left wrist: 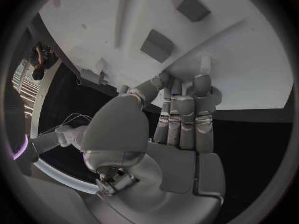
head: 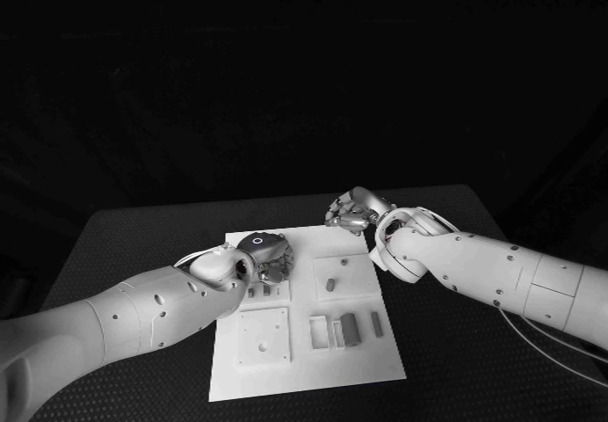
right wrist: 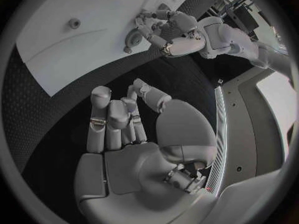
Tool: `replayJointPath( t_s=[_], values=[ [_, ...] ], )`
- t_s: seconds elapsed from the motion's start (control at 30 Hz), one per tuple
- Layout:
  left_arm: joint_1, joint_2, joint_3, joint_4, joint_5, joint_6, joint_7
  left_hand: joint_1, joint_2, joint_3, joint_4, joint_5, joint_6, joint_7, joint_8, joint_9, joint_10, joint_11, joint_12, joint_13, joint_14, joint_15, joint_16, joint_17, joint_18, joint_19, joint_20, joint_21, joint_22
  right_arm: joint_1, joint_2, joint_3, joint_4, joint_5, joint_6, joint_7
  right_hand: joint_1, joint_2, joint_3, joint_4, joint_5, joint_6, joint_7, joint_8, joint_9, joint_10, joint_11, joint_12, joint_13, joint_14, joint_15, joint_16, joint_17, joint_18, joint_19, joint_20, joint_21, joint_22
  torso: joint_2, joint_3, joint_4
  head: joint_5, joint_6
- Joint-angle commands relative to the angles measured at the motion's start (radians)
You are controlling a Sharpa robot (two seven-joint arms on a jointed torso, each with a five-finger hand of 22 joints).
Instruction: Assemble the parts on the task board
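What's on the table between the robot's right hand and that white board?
Nothing. In the right wrist view, only bare black table lies between the right hand and the task board's edge. The head view shows that hand just past the board's far corner.

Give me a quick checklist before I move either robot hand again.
1. Right robot hand empty: ok, nothing in its fingers.
2. Right robot hand off the task board: ok, over the black table past the far edge.
3. Left robot hand over the board: ok, far left section.
4. Left robot hand's grasp: cannot tell.
5. Parts at the near right untouched: ok.
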Motion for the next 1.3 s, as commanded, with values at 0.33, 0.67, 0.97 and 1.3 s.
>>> replayJointPath(
  t_s=[0.33, 0.67, 0.97, 1.3],
  values=[
    [-0.005, -0.046, 0.06, 0.074, 0.065, -0.029, 0.02, 0.004, 0.011, 0.006, -0.001, 0.002, 0.009, 0.001, 0.004, 0.002, 0.021, 0.005, 0.003, 0.006, 0.008, -0.003, 0.006, -0.002, 0.07, 0.001, -0.009, 0.006, 0.022, 0.0, -0.005, 0.001, 0.004, -0.006, 0.002, 0.008, -0.001, -0.008, 0.002, 0.001, 0.004, 0.006, 0.002, -0.005, 0.001, 0.006, 0.001, -0.006, -0.001, -0.002, -0.006, -0.005, 0.001, 0.028, 0.002, 0.0, -0.003, 0.019, -0.002, -0.0001, 0.0012, 0.003, 0.006],
    [0.011, -0.114, 0.098, 0.115, 0.118, 0.032, 0.001, 0.004, 0.011, 0.006, -0.001, 0.002, 0.01, 0.001, 0.004, 0.002, 0.021, 0.005, 0.002, 0.006, 0.009, -0.004, 0.005, -0.003, 0.07, 0.001, -0.01, 0.006, 0.022, 0.0, -0.011, 0.001, 0.004, -0.006, 0.003, 0.007, 0.0, -0.009, 0.002, 0.0, 0.004, 0.007, 0.002, -0.005, 0.001, 0.006, 0.001, -0.006, -0.001, -0.002, -0.006, -0.005, 0.002, 0.028, 0.002, 0.0, -0.003, 0.019, -0.002, 0.0003, 0.0017, 0.007, 0.011],
    [0.014, -0.146, 0.095, 0.114, 0.106, 0.094, -0.01, 0.004, 0.012, 0.006, -0.002, 0.001, 0.01, 0.0, 0.004, 0.002, 0.022, 0.005, 0.001, 0.007, 0.008, -0.004, 0.005, -0.003, 0.069, 0.0, -0.01, 0.006, 0.022, 0.0, -0.012, 0.001, 0.002, -0.006, 0.002, 0.007, 0.0, -0.009, 0.002, 0.0, 0.004, 0.007, 0.002, -0.005, 0.001, 0.006, 0.001, -0.006, -0.001, -0.002, -0.006, -0.006, 0.002, 0.028, 0.002, 0.0, -0.003, 0.019, 0.001, -0.0016, 0.0009, 0.01, 0.011],
    [0.014, -0.158, 0.088, 0.115, 0.017, 0.154, -0.023, 0.004, 0.012, 0.006, -0.002, 0.001, 0.01, 0.0, 0.004, 0.002, 0.022, 0.004, 0.0, 0.008, 0.007, -0.004, 0.004, -0.004, 0.068, -0.001, -0.01, 0.005, 0.022, 0.0, -0.012, 0.001, 0.002, -0.006, 0.003, 0.007, 0.0, -0.009, 0.002, 0.0, 0.004, 0.007, 0.002, -0.005, 0.001, 0.006, 0.001, -0.006, -0.001, -0.002, -0.006, -0.006, 0.002, 0.028, 0.002, 0.0, -0.003, 0.019, 0.001, -0.0013, 0.0003, 0.01, 0.011]
  ],
)
